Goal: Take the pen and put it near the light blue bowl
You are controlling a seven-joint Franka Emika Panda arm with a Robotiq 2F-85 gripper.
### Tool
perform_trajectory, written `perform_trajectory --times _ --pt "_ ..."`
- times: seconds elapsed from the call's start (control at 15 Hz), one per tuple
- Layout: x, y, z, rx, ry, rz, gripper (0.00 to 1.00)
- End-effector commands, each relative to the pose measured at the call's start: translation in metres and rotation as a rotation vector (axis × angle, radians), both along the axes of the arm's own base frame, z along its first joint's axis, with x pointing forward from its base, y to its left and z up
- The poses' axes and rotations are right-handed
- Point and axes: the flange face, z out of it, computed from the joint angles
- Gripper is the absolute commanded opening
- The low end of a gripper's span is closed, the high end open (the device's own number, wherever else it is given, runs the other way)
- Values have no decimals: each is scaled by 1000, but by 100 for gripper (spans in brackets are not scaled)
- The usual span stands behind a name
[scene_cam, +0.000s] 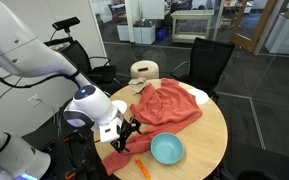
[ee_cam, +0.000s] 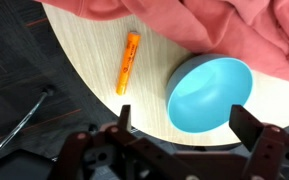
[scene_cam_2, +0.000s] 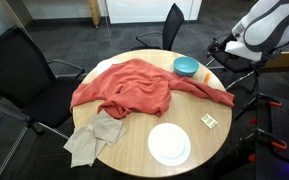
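standing by the round tabletop [ee_cam: 94, 70], i see the gripper [ee_cam: 184, 128] hanging just over its rim, jaws spread wide and nothing held. in the wrist view its two dark fingers [ee_cam: 246, 122] bracket the light blue bowl [ee_cam: 210, 92] from above, clear of it.

the orange pen [ee_cam: 128, 62] lies flat on bare wood close to the same stretch of edge. it is just beside the bowl, with a strip of bare table between them. its far tip points toward the hem of the red cloth [ee_cam: 234, 25] and stops short of it. the bowl sits close to the rim too. the cloth's fold reaches its inner side, though i cannot tell whether it touches.

the wood is open along both long sides of the pen. past the edge lie dark carpet and a thin silver furniture leg [ee_cam: 24, 120]. in an exterior view the pen [scene_cam: 142, 168] sits nearer the rim than the bowl [scene_cam: 167, 149], and the gripper [scene_cam: 127, 132] is above the rim near them both.

the cloth covers the middle of the table. toward the opposite edge, in an exterior view, are a white plate [scene_cam_2: 169, 143], a small pale item [scene_cam_2: 210, 120] near the rim, and a beige cloth [scene_cam_2: 94, 135] drooping over the edge. black office chairs [scene_cam_2: 24, 62] stand around the table.
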Motion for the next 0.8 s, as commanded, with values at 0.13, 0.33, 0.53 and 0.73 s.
perform_trajectory --times 0.13,0.33,0.53,0.73 --pt "-17 18 33 32 -20 156 100" --pt "-4 18 44 36 -18 208 100" --pt "-2 20 38 22 -14 202 100" --pt "-1 22 43 28 -14 222 100"
